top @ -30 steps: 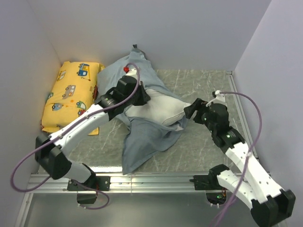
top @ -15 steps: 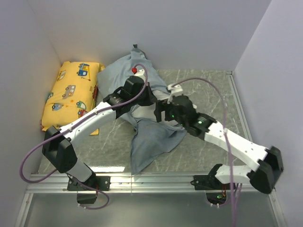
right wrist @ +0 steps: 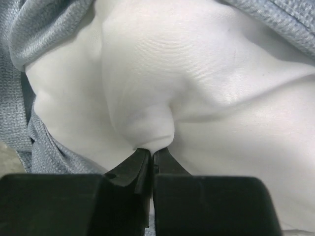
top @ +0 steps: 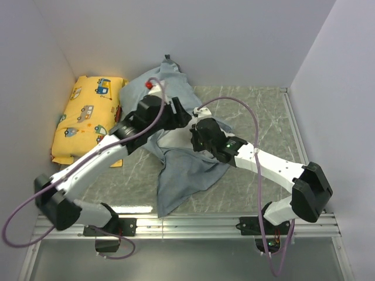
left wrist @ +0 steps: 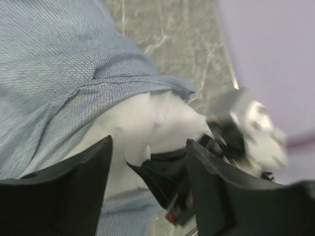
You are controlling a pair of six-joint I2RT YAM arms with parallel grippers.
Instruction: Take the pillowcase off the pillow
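Observation:
The blue-grey pillowcase (top: 184,172) lies crumpled in the middle of the table, with the white pillow (top: 174,139) bulging out of its opening. My right gripper (top: 195,136) reaches in from the right. In the right wrist view my right gripper (right wrist: 151,150) is shut on a pinched fold of the pillow (right wrist: 197,73), with the pillowcase (right wrist: 39,29) bunched at the left. My left gripper (top: 176,117) hovers over the cover's upper part. In the left wrist view my left gripper (left wrist: 147,142) stands open above the pillow (left wrist: 147,115), the pillowcase (left wrist: 59,73) beside it.
A yellow vehicle-print pillow (top: 88,117) leans against the left wall. Pale walls close in the table at the back and on both sides. A metal rail (top: 187,222) runs along the near edge. The marbled tabletop (top: 258,111) shows at the right.
My right arm swung left across the table to the pillow, and its jaws closed on the white fabric. My left gripper opened and let go of the cloth.

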